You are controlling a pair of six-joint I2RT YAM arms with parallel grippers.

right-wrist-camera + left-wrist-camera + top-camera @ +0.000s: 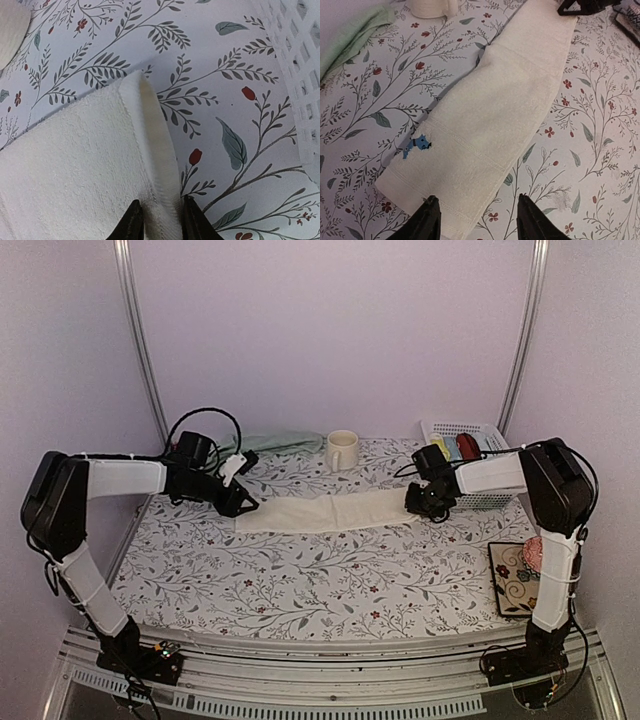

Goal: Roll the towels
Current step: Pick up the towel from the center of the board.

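The cream towel (325, 511) lies flat as a long strip across the floral tablecloth, its blue mark (417, 145) near the left end. My left gripper (240, 502) hovers open over that end: in the left wrist view (479, 220) one finger is above the towel's corner (505, 100) and the other above bare cloth. My right gripper (420, 502) is at the strip's right end. In the right wrist view (161, 220) it is closing on the hem of the cream towel (75, 165), which stands up as a raised fold. The sage green towel (275, 443) lies bunched at the back left (350, 35).
A cream mug (341, 450) stands behind the strip's middle. A white lattice basket (465, 440) holding coloured items sits at the back right, close beside the right gripper (300, 75). A patterned dark square (513, 575) lies at the table's right edge.
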